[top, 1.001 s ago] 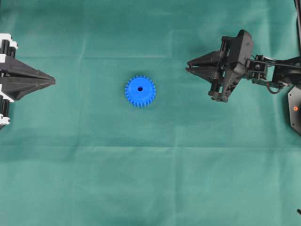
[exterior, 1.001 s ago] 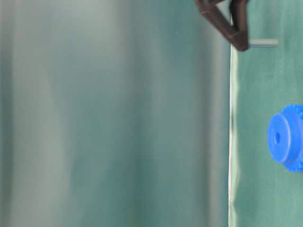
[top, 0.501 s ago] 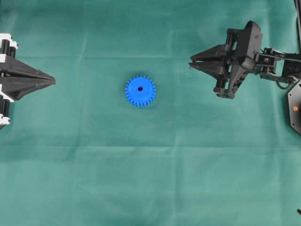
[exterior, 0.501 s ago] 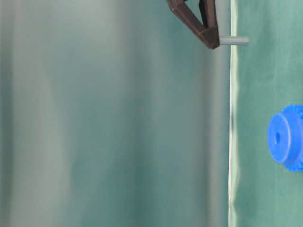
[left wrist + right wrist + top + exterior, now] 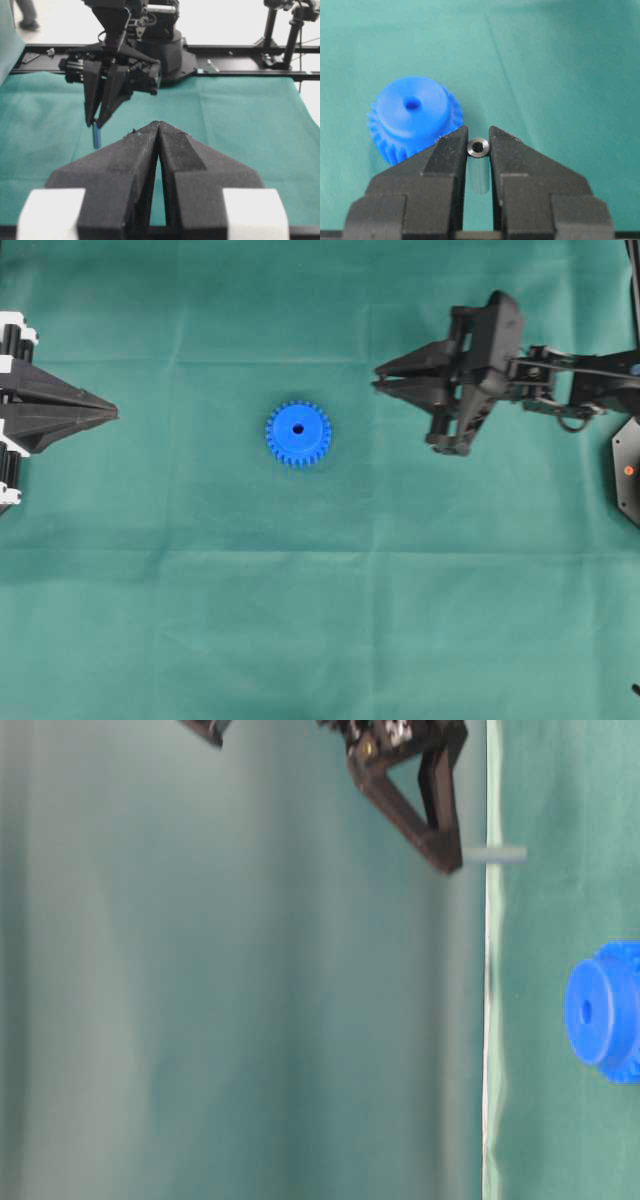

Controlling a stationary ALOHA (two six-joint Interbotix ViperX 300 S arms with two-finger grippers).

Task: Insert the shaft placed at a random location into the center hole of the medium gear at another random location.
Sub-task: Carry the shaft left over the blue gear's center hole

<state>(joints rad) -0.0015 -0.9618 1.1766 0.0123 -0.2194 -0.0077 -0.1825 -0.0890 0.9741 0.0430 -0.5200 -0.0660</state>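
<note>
The medium gear [image 5: 298, 434], bright blue, lies flat on the green cloth, its center hole [image 5: 298, 428] facing up. My right gripper [image 5: 378, 387] is shut on the shaft [image 5: 479, 147], a small silver pin held upright between the tips, hanging below them above the cloth [image 5: 495, 854]. It hovers to the right of the gear, apart from it. In the right wrist view the gear [image 5: 412, 117] and its hole [image 5: 411, 104] lie ahead and left of the pin. My left gripper [image 5: 115, 413] is shut and empty at the far left edge, far from the gear.
The green cloth [image 5: 320, 620] covers the whole table. A black round base [image 5: 628, 472] sits at the right edge. The right arm's black frame and rail [image 5: 235, 55] stand behind the cloth's far side in the left wrist view.
My right gripper, still holding the shaft, first rose off the cloth and has now moved left toward the gear. The left gripper and the gear have not moved.
</note>
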